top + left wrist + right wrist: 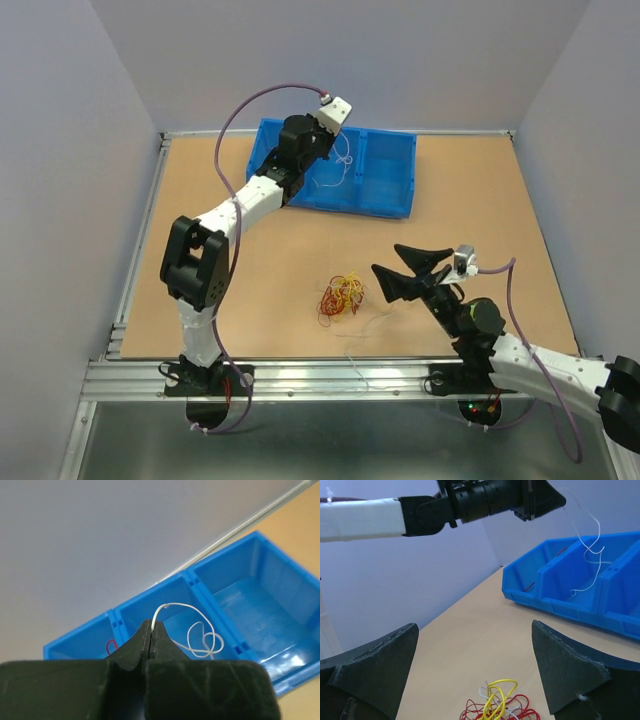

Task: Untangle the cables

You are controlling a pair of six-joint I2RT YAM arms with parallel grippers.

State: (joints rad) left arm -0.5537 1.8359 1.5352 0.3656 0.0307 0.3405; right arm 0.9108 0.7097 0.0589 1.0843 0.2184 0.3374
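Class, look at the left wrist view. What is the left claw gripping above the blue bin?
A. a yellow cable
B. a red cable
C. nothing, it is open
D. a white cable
D: the left claw is shut on a white cable, whose loops hang over the middle compartment of the blue bin.

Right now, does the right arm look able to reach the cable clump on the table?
Probably yes: the right end effector is open high above the table, with nothing between it and the cable clump.
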